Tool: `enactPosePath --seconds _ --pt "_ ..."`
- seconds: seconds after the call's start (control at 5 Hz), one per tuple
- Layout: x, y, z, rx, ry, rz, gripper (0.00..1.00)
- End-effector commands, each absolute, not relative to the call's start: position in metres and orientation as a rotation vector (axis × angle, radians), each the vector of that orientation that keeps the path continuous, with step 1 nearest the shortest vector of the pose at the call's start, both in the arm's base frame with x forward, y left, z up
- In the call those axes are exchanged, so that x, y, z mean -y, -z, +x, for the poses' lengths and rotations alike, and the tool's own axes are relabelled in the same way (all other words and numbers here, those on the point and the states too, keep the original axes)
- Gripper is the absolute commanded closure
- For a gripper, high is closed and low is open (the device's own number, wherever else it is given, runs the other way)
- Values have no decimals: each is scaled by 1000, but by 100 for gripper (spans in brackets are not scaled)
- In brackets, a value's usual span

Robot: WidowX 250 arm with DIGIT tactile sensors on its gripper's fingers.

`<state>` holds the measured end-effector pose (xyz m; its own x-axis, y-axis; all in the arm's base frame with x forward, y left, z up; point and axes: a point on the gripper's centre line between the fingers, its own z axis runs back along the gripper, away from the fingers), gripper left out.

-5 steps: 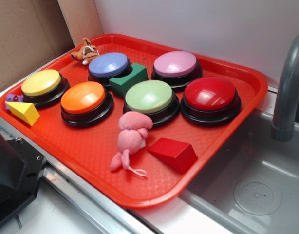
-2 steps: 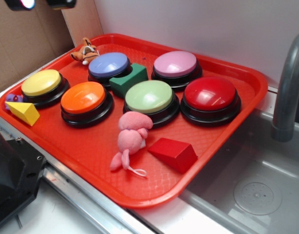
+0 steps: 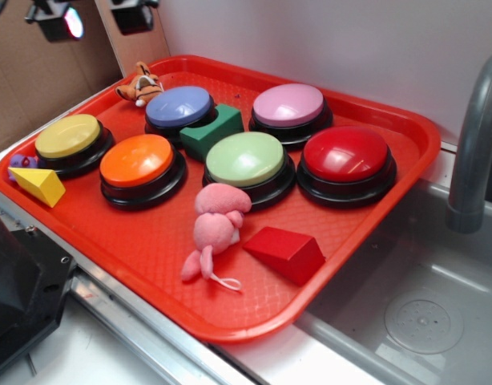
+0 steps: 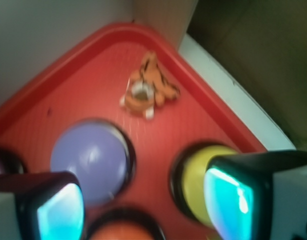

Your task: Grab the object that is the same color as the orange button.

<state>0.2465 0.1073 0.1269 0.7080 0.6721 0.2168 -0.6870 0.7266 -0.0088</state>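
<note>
The small orange plush tiger (image 3: 139, 83) lies at the far left corner of the red tray (image 3: 374, 104), behind the blue button. It shows in the wrist view (image 4: 147, 90) too, ahead of the fingers. The orange button (image 3: 138, 160) stands at the tray's front left; only its top edge shows in the wrist view (image 4: 124, 232). My gripper (image 3: 98, 16) hangs high above the tray's left side, open and empty, well above and left of the tiger. In the wrist view the gripper (image 4: 143, 205) has its two fingers wide apart.
Yellow (image 3: 68, 135), blue (image 3: 179, 107), green (image 3: 246, 159), pink (image 3: 288, 105) and red (image 3: 345, 153) buttons stand on the tray. A green block (image 3: 211, 131), pink plush (image 3: 216, 228), red wedge (image 3: 284, 253) and yellow wedge (image 3: 38, 184) lie there. A sink and grey faucet (image 3: 474, 152) are on the right.
My gripper has come into the exterior view at the top left and moved down. Nothing on the tray has moved.
</note>
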Motion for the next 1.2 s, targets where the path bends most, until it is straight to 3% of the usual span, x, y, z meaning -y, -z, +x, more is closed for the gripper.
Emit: enactPosePath --seconds 0.0,0.2,0.6,0.8,1.0 --pt "-157 -105 283 269 -927 177 0" --pt "-168 -89 286 278 -986 241 0" --pt "-179 -52 280 269 -1047 266 0" --pt "-180 -36 281 285 -1066 220 0" --pt "-179 -30 281 280 -1070 216 0"
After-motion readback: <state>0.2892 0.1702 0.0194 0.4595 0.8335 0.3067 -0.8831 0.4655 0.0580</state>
